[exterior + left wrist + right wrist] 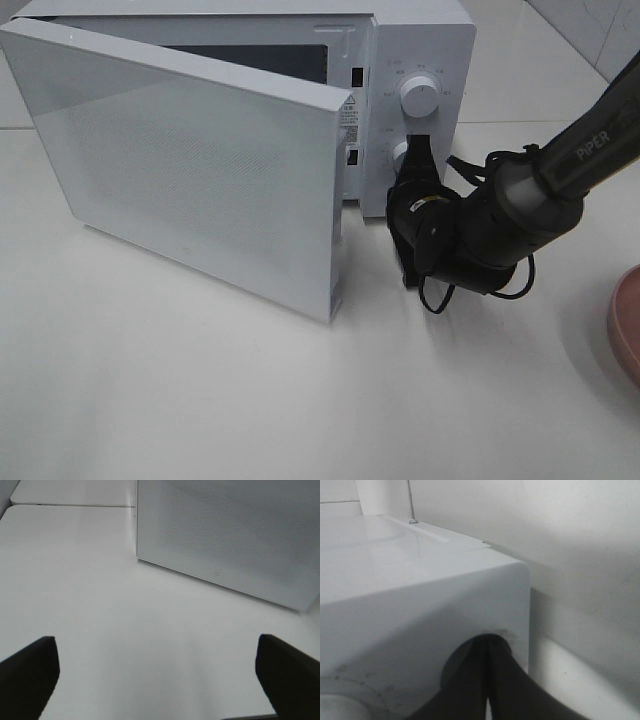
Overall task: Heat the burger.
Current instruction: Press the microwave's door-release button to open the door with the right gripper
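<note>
Starting on the left side: my left gripper (157,680) only shows up in its own wrist cam, with the 2 dark fingers (30,675) spread wide apart and nothing between them, hanging over the bare white table (200,400) just in front of the door (235,535). From the high cam, that door (190,170) on the white microwave (420,40) is swung partly open towards me and covers nearly the whole cavity, with only a dark strip showing above its top edge. So I honestly can't tell where the burger is; none of the 3 views show it. Moving right, the control panel has 2 round knobs, the upper knob (418,97) out in the open and the lower knob (400,153) partly covered by my right gripper (418,148). That one has its fingers pressed tight together, with the tips right up at the lower knob; the wrist cam shows them closed into 1 dark wedge in front of it. Whether they're actually touching it I can't say. The right arm (560,170) comes in from the right edge, and a pink plate (625,325) pokes in at the far right, well apart from the microwave.
</note>
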You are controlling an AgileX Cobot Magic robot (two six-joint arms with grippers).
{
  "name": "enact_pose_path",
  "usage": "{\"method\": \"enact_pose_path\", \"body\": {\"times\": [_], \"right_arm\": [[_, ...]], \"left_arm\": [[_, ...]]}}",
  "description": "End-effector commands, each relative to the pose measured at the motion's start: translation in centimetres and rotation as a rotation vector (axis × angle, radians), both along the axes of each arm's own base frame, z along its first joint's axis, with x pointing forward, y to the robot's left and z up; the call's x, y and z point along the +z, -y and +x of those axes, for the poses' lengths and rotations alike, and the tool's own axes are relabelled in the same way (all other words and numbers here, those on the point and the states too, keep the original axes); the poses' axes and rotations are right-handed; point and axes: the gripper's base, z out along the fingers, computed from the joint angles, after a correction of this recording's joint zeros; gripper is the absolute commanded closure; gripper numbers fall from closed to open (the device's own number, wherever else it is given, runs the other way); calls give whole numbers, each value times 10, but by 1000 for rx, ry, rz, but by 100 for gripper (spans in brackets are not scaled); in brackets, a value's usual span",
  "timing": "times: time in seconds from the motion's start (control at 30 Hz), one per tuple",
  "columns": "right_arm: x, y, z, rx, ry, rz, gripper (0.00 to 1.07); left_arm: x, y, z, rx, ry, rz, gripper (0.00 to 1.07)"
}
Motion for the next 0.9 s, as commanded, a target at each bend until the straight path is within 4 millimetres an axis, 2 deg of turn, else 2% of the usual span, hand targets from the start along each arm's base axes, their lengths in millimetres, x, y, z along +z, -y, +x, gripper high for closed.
{"method": "enact_pose_path", "body": {"times": [0.03,0.43,0.67,0.9], "right_arm": [[45,15,34,-89,340,-14,107],[36,9,27,-49,247,8,107],[35,12,8,-20,194,6,107],[28,14,-15,67,57,28,107]], "left_arm": [[0,0,-2,-2,24,-2,7],[0,0,-2,-2,24,-2,7],[0,0,-2,-2,24,-2,7],[0,0,-2,-1,23,-3,7]]}}
